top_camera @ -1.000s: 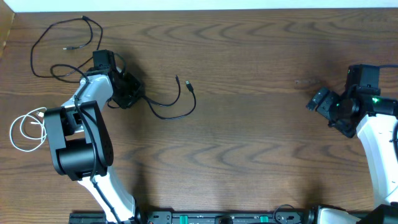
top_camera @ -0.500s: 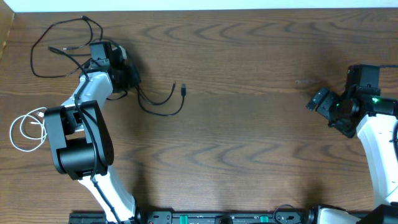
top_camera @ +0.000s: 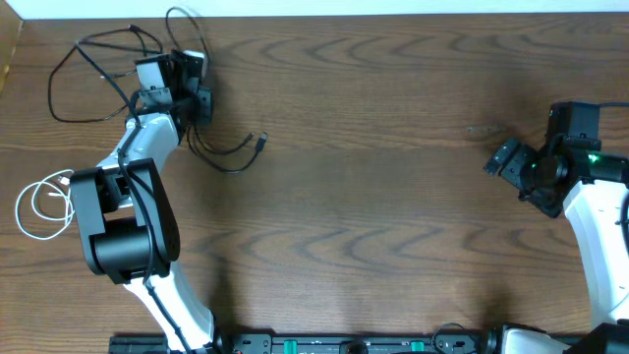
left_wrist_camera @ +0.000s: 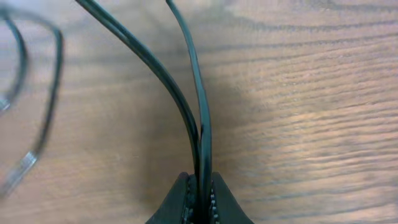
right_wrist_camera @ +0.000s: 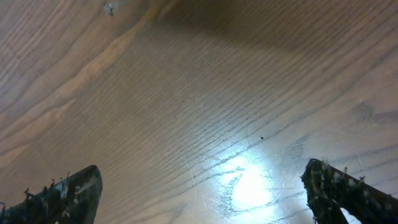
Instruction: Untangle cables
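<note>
1. Overhead, the left gripper [top_camera: 192,84] covers the spot where its black cable [top_camera: 259,140] meets the other black cable [top_camera: 52,93].
2. The left arm stretches to the table's [top_camera: 393,216] far-left corner, jaws clenched on 2 thin glossy strands.
3. The right gripper [top_camera: 506,162] hovers at the right, released, over wood grain.
4. The white cable [top_camera: 34,202] lies looped beside the left arm's elbow.

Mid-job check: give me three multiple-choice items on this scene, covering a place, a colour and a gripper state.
1. The white cable lies: A at the table's far left; B centre; C far right.
2. The held cable, in the left gripper, is: A white; B black; C red.
3. The right gripper is: A shut on a cable; B open, empty; C shut, empty.
Answers: 1A, coiled at the left edge; 2B, black strands pinched between its fingers; 3B, fingers wide apart over bare table.
</note>
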`<action>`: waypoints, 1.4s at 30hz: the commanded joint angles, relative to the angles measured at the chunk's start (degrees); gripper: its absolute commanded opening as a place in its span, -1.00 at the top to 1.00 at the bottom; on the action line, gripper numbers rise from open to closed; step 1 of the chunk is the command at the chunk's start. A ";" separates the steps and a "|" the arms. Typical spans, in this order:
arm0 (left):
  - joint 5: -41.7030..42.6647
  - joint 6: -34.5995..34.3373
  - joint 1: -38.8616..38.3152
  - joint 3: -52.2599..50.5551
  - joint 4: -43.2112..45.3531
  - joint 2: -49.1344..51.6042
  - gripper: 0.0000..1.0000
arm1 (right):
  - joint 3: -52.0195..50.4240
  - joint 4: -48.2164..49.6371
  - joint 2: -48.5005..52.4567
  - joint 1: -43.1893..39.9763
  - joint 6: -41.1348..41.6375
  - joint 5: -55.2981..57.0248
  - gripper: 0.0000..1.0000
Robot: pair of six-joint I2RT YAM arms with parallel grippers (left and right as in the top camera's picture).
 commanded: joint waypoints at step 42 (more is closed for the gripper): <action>-3.72 -9.31 0.15 1.05 -1.77 -11.41 -0.96 | -0.04 -0.02 0.00 -0.55 -0.79 0.66 -0.99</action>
